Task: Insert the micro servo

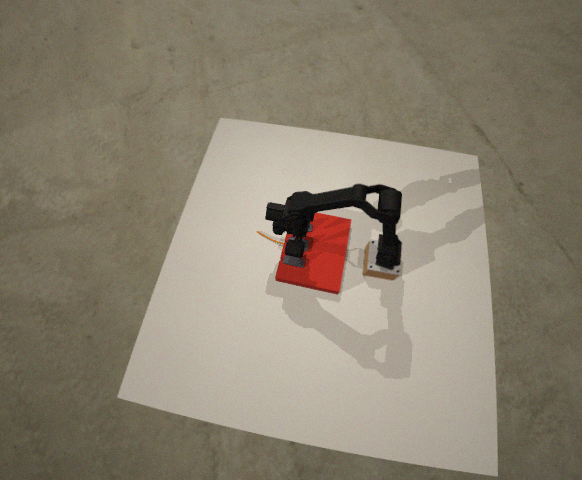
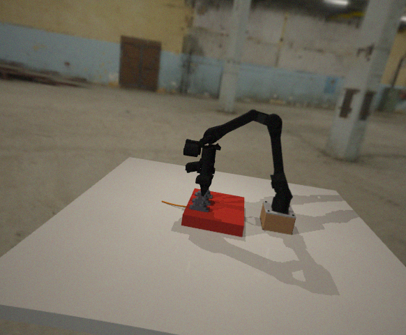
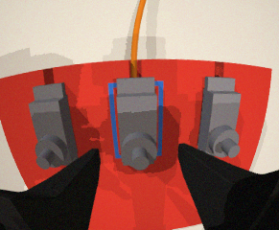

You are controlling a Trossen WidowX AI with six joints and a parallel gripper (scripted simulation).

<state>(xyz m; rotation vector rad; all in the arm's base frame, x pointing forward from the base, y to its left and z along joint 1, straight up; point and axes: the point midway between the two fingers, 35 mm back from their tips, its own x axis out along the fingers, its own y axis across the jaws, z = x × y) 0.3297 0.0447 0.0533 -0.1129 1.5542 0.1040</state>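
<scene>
And there's the middle servo, inside the blue outline on the red deck, its shaft toward the viewer's end! The orange cable runs from its far end out over the deck's edge. The gripper is open, one black finger on each side, apart from the servo body. Flanking it, a left-hand servo and a right-hand servo, each lined up with a dark notch!
</scene>
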